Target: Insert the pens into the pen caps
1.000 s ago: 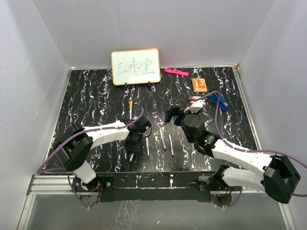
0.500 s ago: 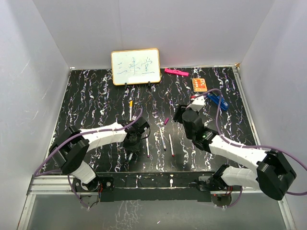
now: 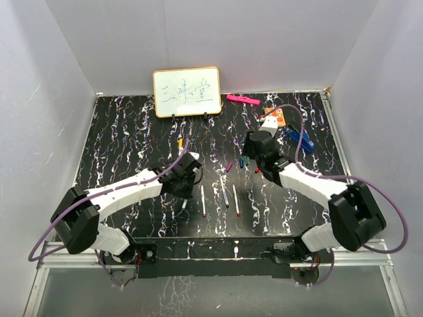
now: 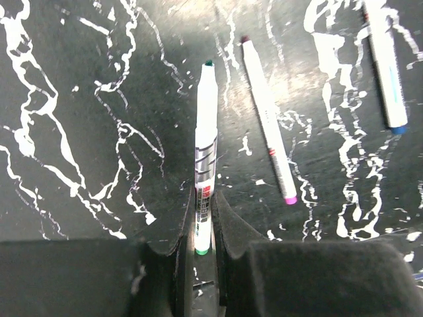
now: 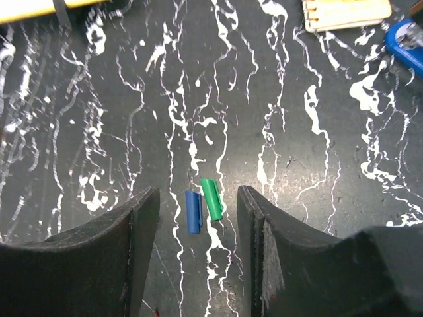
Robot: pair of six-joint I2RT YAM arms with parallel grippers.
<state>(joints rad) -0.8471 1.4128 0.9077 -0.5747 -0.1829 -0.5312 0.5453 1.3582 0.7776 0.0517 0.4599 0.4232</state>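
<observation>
My left gripper (image 4: pixel 201 198) is shut on a white pen (image 4: pixel 206 132) with a green tip, which points away from the wrist just above the black table. In the top view this gripper (image 3: pixel 182 193) sits left of centre. Three more pens (image 3: pixel 225 196) lie side by side to its right, and one with a yellow tip (image 3: pixel 180 146) lies farther back. My right gripper (image 5: pixel 198 195) is open and low over the table, its fingers on either side of a blue cap (image 5: pixel 193 211) and a green cap (image 5: pixel 211 198) without touching them. A purple cap (image 3: pixel 229 166) lies just left of them.
A small whiteboard (image 3: pixel 187 92) stands at the back edge of the marbled black table (image 3: pixel 125 132). A pink marker (image 3: pixel 242 100), an orange card (image 3: pixel 275 117) and a blue object (image 3: pixel 299 139) lie at the back right. Grey walls close in three sides.
My right gripper has moved toward the back over the caps, and its jaws have narrowed from wide open. The left gripper, still holding the pen, has shifted away from the near edge.
</observation>
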